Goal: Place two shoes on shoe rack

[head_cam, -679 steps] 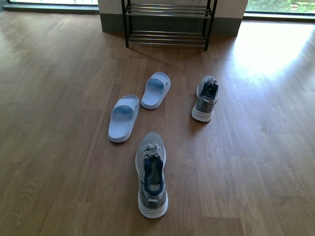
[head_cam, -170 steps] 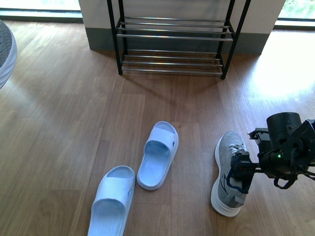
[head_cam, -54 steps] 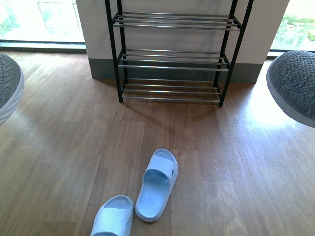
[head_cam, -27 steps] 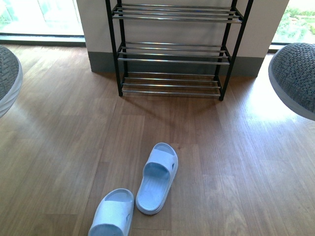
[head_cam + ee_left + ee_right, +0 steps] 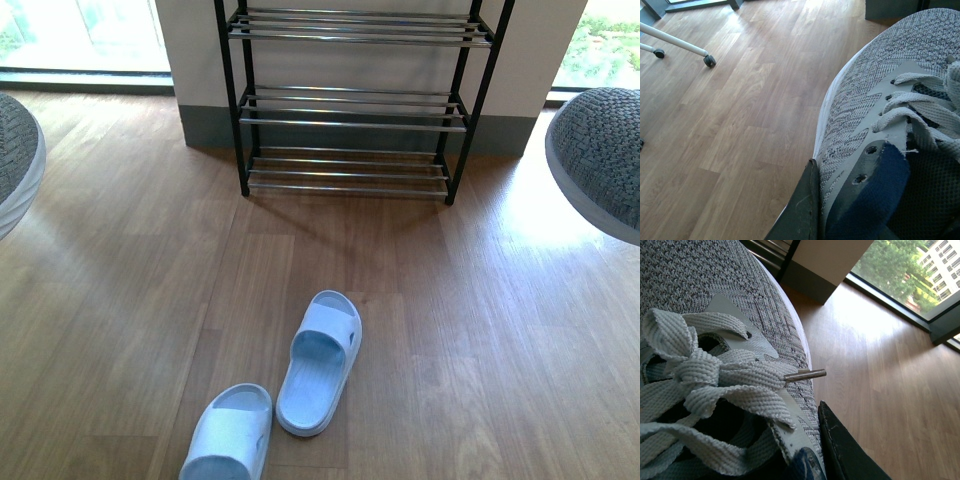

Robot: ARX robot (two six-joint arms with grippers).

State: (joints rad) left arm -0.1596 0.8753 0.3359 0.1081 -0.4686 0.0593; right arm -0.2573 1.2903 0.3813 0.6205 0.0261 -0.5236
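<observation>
Lifting is done: one grey shoe (image 5: pixel 15 160) hangs clamped in the left end effector (image 5: pixel 832 212) and the other grey shoe (image 5: pixel 600 160) in the right end effector (image 5: pixel 812 460), both in front of the shoe rack (image 5: pixel 350 98), and neither is on it yet.

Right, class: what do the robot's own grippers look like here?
Little shows. Each wrist view has one flat, matt dark finger: the left gripper's finger charcoal and scuffed, the right gripper's finger black, straight-edged. No cables or markings visible.

Pale blue slide (image 5: pixel 320 362) beside its twin (image 5: pixel 230 440) on wooden floor (image 5: pixel 500 330)
</observation>
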